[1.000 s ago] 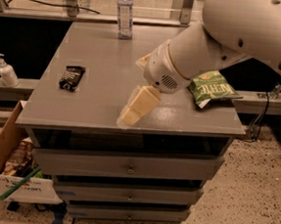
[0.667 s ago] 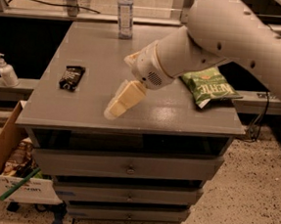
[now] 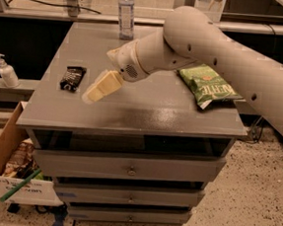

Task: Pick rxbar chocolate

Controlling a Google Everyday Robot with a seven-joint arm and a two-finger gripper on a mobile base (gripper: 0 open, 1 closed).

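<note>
On grey tabletop (image 3: 156, 114), small shiny black rxbar chocolate (image 3: 73, 78); gripper (image 3: 91, 95) beside, grip unclear.

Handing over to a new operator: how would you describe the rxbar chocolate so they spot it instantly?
On the grey cabinet top, look toward its left side. The rxbar chocolate lies flat there, just left of the gripper. It is the small black wrapper with white lettering, unlike the bigger green chip bag at right.

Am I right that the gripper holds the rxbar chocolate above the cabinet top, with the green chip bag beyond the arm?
Not quite: the camera view shows the rxbar chocolate lying on the cabinet top, apart from the gripper beside it. The green chip bag is beyond the arm.
</note>
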